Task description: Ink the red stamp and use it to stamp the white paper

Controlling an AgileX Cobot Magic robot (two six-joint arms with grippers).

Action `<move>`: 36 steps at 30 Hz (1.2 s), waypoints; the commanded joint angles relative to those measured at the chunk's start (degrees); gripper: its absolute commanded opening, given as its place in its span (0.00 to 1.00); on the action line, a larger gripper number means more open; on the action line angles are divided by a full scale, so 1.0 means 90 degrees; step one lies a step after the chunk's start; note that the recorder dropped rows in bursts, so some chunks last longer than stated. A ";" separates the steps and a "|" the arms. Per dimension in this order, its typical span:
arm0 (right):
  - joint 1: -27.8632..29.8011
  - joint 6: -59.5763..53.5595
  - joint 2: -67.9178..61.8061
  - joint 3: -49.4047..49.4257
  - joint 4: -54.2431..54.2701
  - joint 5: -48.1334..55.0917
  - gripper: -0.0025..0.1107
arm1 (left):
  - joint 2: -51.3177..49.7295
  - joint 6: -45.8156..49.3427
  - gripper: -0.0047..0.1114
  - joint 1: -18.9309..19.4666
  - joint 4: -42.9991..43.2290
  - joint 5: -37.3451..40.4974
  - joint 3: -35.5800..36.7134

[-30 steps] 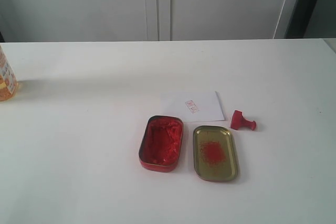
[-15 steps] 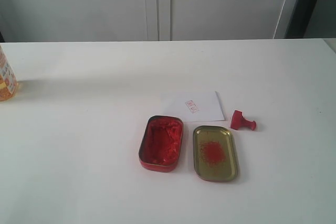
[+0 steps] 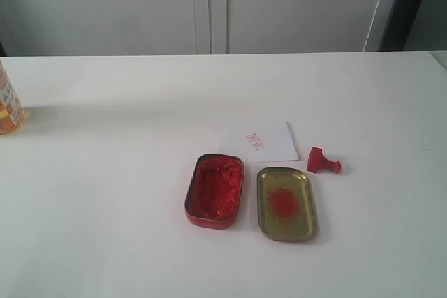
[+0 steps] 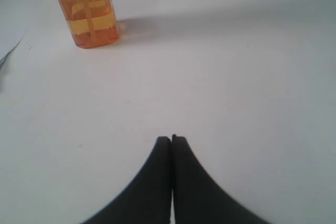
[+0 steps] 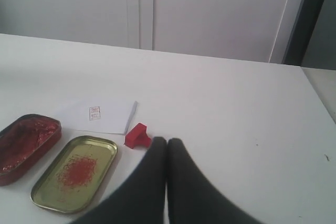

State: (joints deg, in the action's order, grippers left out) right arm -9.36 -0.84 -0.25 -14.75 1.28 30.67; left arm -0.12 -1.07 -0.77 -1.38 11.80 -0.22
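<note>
The red stamp (image 3: 322,161) lies on its side on the table, right of the white paper (image 3: 257,141), which carries a small red imprint. In the right wrist view the stamp (image 5: 137,136) sits just beside my right gripper (image 5: 167,140), which is shut and empty, with the paper (image 5: 102,115) beyond. The red tin of ink paste (image 3: 214,189) and the gold lid with a red smear (image 3: 285,202) lie in front of the paper. My left gripper (image 4: 171,139) is shut and empty over bare table, far from these things. Neither gripper shows in the exterior view.
An orange bottle (image 4: 85,8) stands near the left gripper, and its edge (image 3: 8,102) shows at the far left of the exterior view. White cabinet doors rise behind the table. The table's right edge (image 5: 315,98) is near the right arm.
</note>
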 commanded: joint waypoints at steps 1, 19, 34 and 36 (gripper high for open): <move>-0.0028 0.0023 0.0028 0.0207 -0.0031 -0.0117 0.02 | 0.0013 -0.0026 0.04 0.0007 0.0000 -0.0022 0.0025; 0.0353 0.0023 0.0028 0.0990 -0.0019 -0.0698 0.02 | 0.0013 -0.0026 0.04 0.0007 0.0000 -0.0022 0.0025; 0.0353 0.0023 0.0028 0.1443 -0.0019 -0.0945 0.02 | 0.0013 -0.0026 0.04 0.0007 0.0000 -0.0022 0.0025; 0.0353 0.0023 0.0028 0.1504 -0.0019 -0.0975 0.02 | 0.0013 -0.0026 0.04 0.0007 0.0000 -0.0022 0.0025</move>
State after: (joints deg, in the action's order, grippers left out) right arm -6.38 -0.84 -0.25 -2.10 1.18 23.22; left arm -0.12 -1.07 -0.77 -1.38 11.80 -0.22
